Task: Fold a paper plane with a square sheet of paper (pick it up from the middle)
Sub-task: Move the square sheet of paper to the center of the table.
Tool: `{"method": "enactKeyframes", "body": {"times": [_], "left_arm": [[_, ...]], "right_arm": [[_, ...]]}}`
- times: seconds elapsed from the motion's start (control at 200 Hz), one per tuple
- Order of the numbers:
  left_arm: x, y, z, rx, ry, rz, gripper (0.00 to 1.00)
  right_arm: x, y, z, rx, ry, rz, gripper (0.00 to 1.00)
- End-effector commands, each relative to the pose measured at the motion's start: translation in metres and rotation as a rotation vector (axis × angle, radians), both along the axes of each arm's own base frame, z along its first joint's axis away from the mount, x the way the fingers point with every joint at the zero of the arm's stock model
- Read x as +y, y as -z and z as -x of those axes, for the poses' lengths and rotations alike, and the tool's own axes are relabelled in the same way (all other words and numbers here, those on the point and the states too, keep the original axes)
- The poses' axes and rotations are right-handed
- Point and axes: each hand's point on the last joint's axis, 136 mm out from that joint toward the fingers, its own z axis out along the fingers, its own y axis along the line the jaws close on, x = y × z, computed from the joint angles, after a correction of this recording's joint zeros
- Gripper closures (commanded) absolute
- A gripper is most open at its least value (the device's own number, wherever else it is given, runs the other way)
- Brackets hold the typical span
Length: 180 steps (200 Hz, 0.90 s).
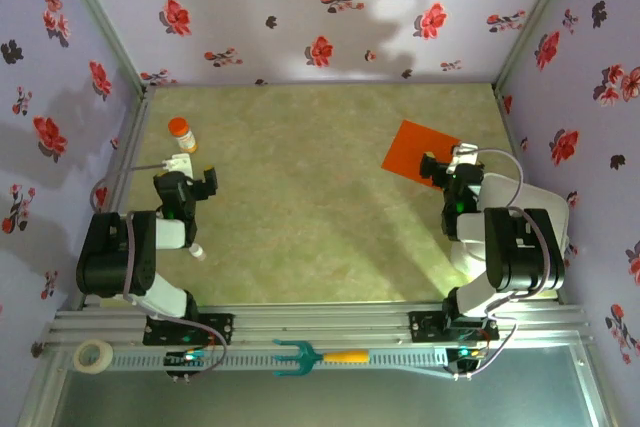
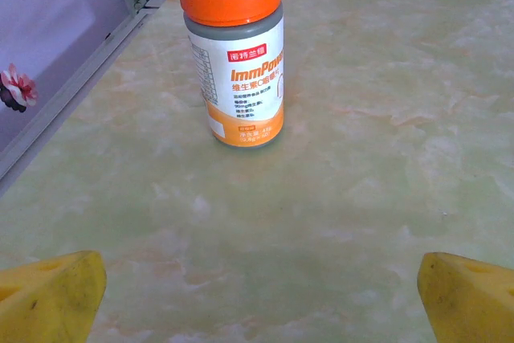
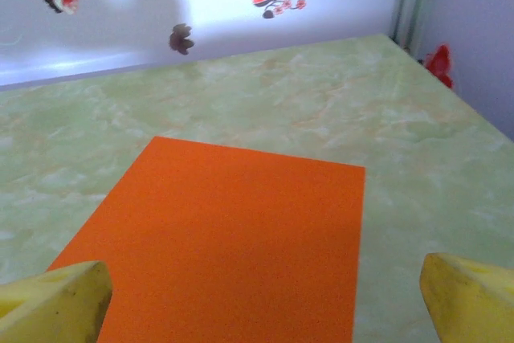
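your square sheet of paper (image 3: 233, 238) lies flat on the table (image 1: 320, 207), far right side; right gripper (image 3: 261, 301) stands at its near edge, jaws wide, holding nothing; left gripper (image 2: 257, 295) also wide and empty, facing the bottle (image 2: 233, 62)

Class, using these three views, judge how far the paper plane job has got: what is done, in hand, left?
Done: nothing; the square sheet of paper lies flat and uncreased on the table. In hand: the right gripper hangs open over the sheet's near edge; the left gripper, open, faces an orange-capped bottle. Left: the pickup from the middle and every fold.
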Motion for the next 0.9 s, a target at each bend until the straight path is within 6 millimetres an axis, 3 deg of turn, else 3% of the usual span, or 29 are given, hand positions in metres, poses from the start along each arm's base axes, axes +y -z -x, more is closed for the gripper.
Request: {"method": "enactKeyframes", "body": {"times": [0.0, 0.895], "left_arm": [[-0.0005, -0.0107, -0.0054, -0.039, 0.004, 0.009, 0.00], [-0.0014, -0.0113, -0.0053, -0.041, 0.009, 0.010, 0.00]], "right_arm": [[0.0028, 0.0238, 0.0077, 0.082, -0.016, -0.029, 0.01], [-0.0012, 0.0234, 0.0080, 0.083, 0.009, -0.029, 0.01]]}}
